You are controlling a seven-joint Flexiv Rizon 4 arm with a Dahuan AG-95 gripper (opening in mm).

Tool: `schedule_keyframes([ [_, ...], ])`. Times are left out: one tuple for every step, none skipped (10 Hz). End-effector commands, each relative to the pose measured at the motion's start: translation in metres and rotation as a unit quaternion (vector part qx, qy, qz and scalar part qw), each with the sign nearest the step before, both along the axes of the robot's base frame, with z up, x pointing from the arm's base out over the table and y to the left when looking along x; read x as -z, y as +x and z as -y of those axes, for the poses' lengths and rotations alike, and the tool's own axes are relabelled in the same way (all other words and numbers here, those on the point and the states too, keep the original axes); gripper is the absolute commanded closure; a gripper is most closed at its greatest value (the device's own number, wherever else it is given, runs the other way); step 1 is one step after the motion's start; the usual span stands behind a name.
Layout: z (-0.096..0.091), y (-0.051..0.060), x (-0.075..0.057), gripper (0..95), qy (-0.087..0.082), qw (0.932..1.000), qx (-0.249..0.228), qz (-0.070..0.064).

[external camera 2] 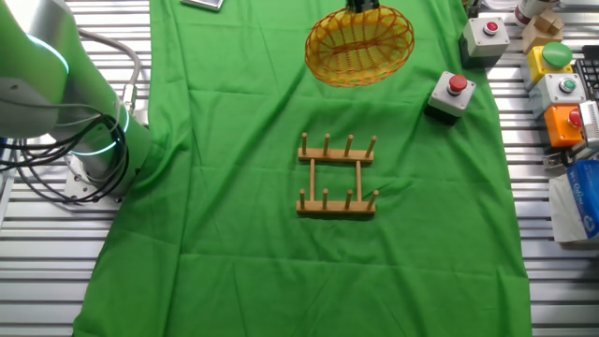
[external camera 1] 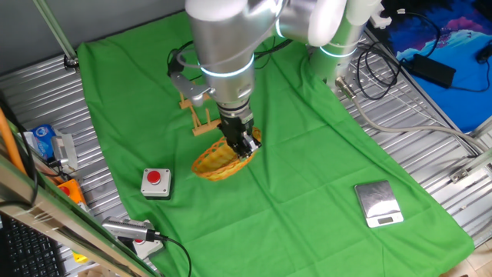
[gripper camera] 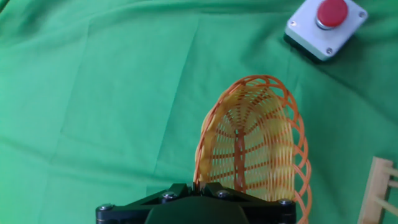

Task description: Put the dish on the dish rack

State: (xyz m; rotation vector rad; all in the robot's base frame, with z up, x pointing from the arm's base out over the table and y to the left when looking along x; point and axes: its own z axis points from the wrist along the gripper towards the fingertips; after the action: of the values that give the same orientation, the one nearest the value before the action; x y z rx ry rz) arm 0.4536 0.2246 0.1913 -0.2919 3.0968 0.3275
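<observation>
We've got the claw (external camera 1: pixel 244 145) pinching the dish (external camera 1: pixel 221 161) by its rim; in the hand view the fingers are hidden behind the black housing, but the dish hangs straight off it and fills the lower middle of that frame. The dish is tilted, near edge-on, and looks lifted clear of the green cloth (external camera 1: pixel 307 154) on the worktop, though from the fixed views we can't tell for sure whether its low edge is touching the cloth.

The dish rack (external camera 2: pixel 337 176) sits free in mid-cloth, well apart from the dish in the other fixed view, w/ two rows of upright pegs. Nothing in it yet, so we judge the carry-over and slotting-in are still to do.

What could go wrong, as we see it:
- Grip is on one thin woven edge only, so the dish could swing or slip w/ a fast move.
- The dish is approx as wide as the rack; if it comes in skewed it'll land on top of the pegs, not between them.
- The rack looks light and isn't fixed, so a sideways push could slide or tip it.
- The red button box (external camera 2: pixel 451 94) sits near the dish, so a low swing could clip it.
</observation>
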Motion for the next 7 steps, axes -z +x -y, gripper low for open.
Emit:
schedule_keyframes([
  [0.0,0.001,0.001,95.0,0.001,0.9999,0.017,-0.003],
  [0.0,0.001,0.001,95.0,0.001,0.9999,0.016,-0.003],
  [0.001,-0.002,-0.001,95.0,0.006,0.9999,0.013,-0.009],
  [0.006,-0.007,-0.006,95.0,0.015,0.9997,0.005,-0.018],
  [0.015,-0.011,-0.013,95.0,0.028,0.9994,-0.002,-0.021],
  [0.028,-0.018,-0.019,95.0,0.038,0.999,-0.009,-0.024],
  [0.04,-0.024,-0.025,95.0,0.043,0.9984,-0.019,-0.03],
])
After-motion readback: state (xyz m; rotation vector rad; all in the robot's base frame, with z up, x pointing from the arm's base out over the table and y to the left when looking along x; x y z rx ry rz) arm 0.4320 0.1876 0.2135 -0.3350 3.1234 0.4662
